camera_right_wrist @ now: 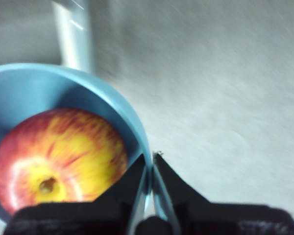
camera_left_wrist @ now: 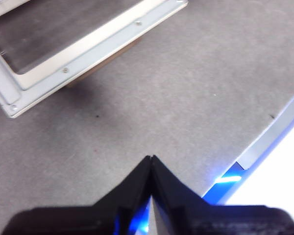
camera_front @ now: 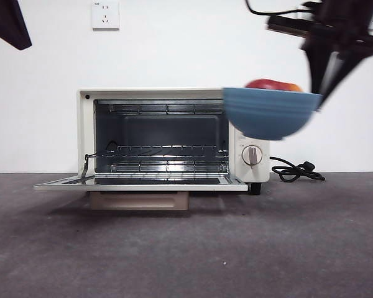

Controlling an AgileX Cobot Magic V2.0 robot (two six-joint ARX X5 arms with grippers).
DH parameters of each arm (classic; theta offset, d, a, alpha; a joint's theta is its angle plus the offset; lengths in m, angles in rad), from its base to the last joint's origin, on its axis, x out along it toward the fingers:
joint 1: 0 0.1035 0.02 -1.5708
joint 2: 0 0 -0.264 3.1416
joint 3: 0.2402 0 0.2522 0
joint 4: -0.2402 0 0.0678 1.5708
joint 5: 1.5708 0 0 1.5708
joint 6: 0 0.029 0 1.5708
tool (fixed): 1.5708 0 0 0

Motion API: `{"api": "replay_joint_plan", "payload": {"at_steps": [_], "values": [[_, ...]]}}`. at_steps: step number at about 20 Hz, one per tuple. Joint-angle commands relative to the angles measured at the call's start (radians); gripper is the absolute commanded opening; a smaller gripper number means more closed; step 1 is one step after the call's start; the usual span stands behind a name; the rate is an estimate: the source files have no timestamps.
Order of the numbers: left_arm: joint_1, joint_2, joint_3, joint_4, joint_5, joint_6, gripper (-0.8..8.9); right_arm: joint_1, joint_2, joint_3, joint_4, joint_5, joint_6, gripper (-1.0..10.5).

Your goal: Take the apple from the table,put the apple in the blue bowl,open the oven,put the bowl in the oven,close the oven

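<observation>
The blue bowl [camera_front: 268, 113] hangs in the air in front of the oven's right side, with the apple [camera_front: 273, 85] inside it. My right gripper [camera_front: 320, 93] is shut on the bowl's right rim. The right wrist view shows the red-yellow apple [camera_right_wrist: 59, 156] resting in the blue bowl [camera_right_wrist: 34, 88], with my right gripper [camera_right_wrist: 151, 159] clamping the rim. The cream oven [camera_front: 87, 112] stands open, its door [camera_front: 140, 184] lying flat and the wire rack bare. My left gripper [camera_left_wrist: 151, 159] is shut and holds nothing, above the table [camera_left_wrist: 176, 93] near the open door's corner [camera_left_wrist: 19, 93].
A black cord [camera_front: 297, 171] lies on the table right of the oven. The oven's knob [camera_front: 252, 155] shows below the bowl. A wall socket [camera_front: 105, 15] sits high on the white wall. A dark arm tip [camera_front: 9, 22] shows at the top left corner.
</observation>
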Motion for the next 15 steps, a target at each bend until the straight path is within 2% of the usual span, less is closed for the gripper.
{"api": "replay_joint_plan", "payload": {"at_steps": [1,4,8,15], "values": [[-0.002,-0.007,0.000,0.008,-0.001,0.011,-0.06,0.039,0.101,0.118,-0.016,-0.015,0.062,-0.1],[-0.003,-0.022,0.000,0.000,0.000,0.011,-0.06,0.085,0.234,0.291,-0.053,-0.018,0.087,-0.1],[-0.003,-0.072,0.000,-0.009,-0.002,0.000,-0.06,0.104,0.377,0.482,-0.077,-0.021,0.163,-0.1],[-0.003,-0.175,0.000,-0.092,-0.002,-0.008,-0.06,0.103,0.488,0.597,-0.059,-0.043,0.289,-0.1]]}}
